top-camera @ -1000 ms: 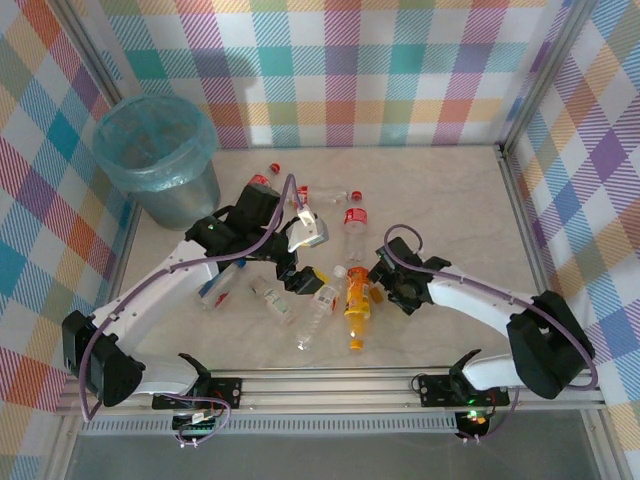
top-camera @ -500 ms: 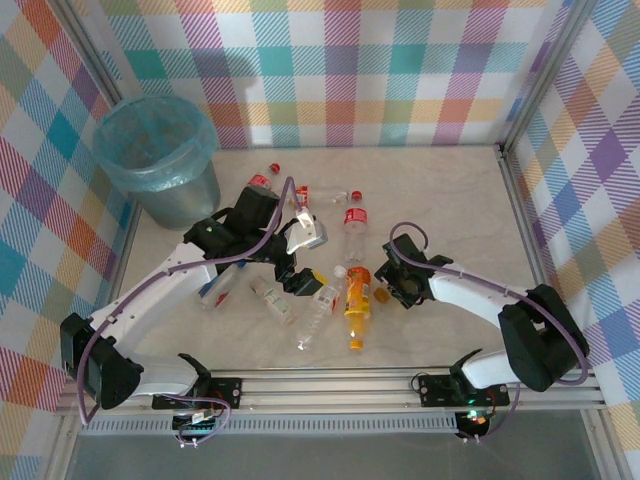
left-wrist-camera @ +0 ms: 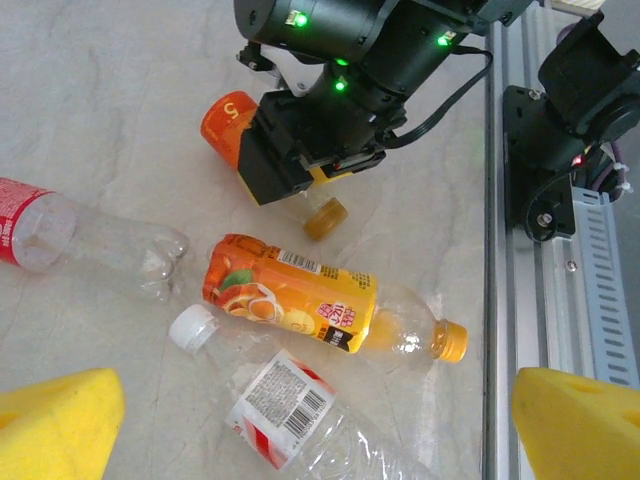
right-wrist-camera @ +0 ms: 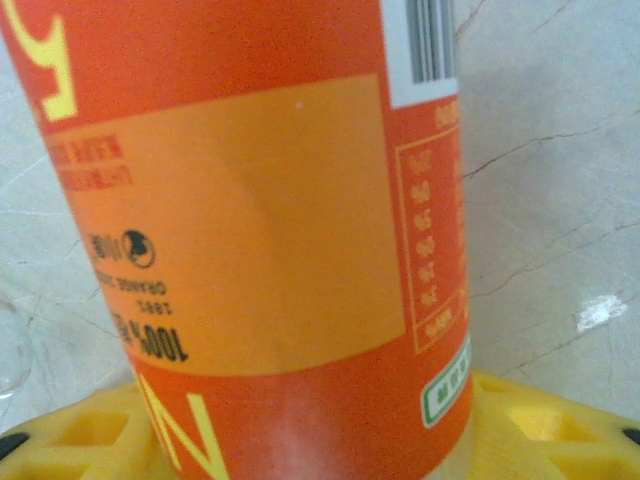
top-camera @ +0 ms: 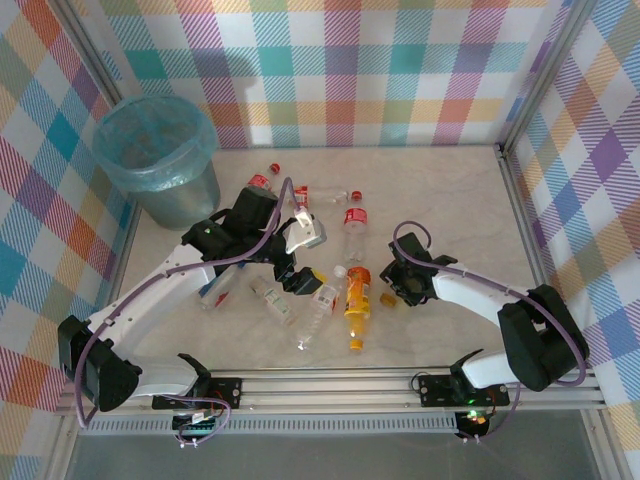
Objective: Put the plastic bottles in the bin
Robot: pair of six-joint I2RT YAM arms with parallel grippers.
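We are closing the right gripper on an orange-labelled plastic bottle; left gripper gapes (other bottles lie outside the upper-left round grey bin).

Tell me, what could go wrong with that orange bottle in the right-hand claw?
The right gripper is closing on the small orange bottle toward its cap end, so the bottle may slip or swing when lifted. The bin stands at the far left, beyond the left arm, so the two arms could collide on the way there.
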